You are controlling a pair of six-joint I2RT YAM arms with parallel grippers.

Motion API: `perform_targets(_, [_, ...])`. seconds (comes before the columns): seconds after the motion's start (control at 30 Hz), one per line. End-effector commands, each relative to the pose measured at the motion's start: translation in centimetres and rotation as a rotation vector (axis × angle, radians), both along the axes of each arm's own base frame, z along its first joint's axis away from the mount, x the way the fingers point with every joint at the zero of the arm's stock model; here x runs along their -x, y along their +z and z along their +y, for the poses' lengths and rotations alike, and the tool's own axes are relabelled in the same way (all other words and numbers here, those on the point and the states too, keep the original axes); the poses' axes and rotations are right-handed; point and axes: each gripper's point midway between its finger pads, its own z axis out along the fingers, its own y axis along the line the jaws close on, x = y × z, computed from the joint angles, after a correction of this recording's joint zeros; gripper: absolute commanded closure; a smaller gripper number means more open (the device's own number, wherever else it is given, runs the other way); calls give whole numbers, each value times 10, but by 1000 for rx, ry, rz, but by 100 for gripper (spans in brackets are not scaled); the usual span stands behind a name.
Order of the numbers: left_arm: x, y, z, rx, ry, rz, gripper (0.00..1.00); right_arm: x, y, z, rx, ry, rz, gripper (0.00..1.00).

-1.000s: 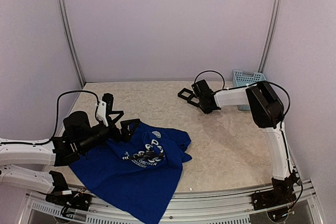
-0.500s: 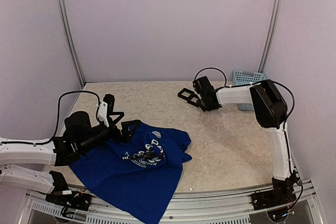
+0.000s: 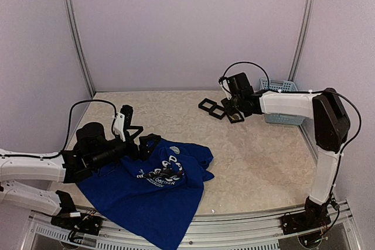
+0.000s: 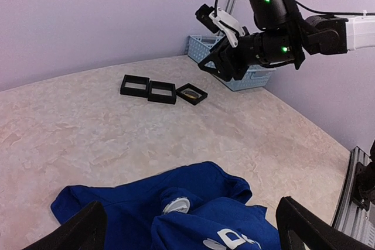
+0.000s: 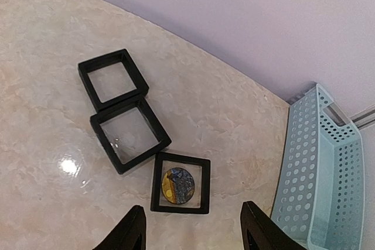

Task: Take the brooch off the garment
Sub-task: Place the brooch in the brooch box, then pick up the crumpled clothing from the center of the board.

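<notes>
Three black frames (image 5: 115, 111) on bench (image 3: 263, 156), brooch (image 5: 177, 184) in end one. Right claw (image 3: 231, 107), earlier low over frames, now raised, fingers parted, empty. Left claw (image 3: 142, 136) unchanged: wide open, empty, over garment (image 3: 155, 188) at bench front-left.

White lettering (image 3: 159, 176) on the garment (image 3: 146, 203) is unreadable.

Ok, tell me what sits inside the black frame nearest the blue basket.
A round gold-and-blue brooch lies inside that frame, face up. Its underside and any pin are hidden.
</notes>
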Motion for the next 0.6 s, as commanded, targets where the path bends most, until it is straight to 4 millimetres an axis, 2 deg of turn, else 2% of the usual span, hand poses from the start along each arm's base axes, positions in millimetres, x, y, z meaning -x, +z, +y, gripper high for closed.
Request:
perform_targets(0.0, [-2, -2, -12, -3, -43, 41, 1, 38, 28, 38, -148, 129, -31, 44])
perform_targets(0.13, [0, -5, -19, -5, -70, 73, 1, 78, 38, 63, -230, 235, -17, 44])
perform_targets(0.3, [-2, -4, -21, -26, -68, 104, 1, 142, 32, 90, -394, 388, 83, 43])
perform_targets(0.4, [2, 2, -21, -18, -86, 122, 1, 173, 31, 95, -490, 464, 109, 41])
perform_targets(0.47, [9, 0, -23, -33, -119, 145, 1, 186, 19, 92, -514, 484, 138, 41])
perform_targets(0.5, [12, -7, -21, -51, -120, 160, 1, 190, 18, 93, -528, 496, 147, 41])
perform_targets(0.57, [15, -24, -13, -86, -99, 178, 1, 199, 1, 89, -528, 502, 183, 42])
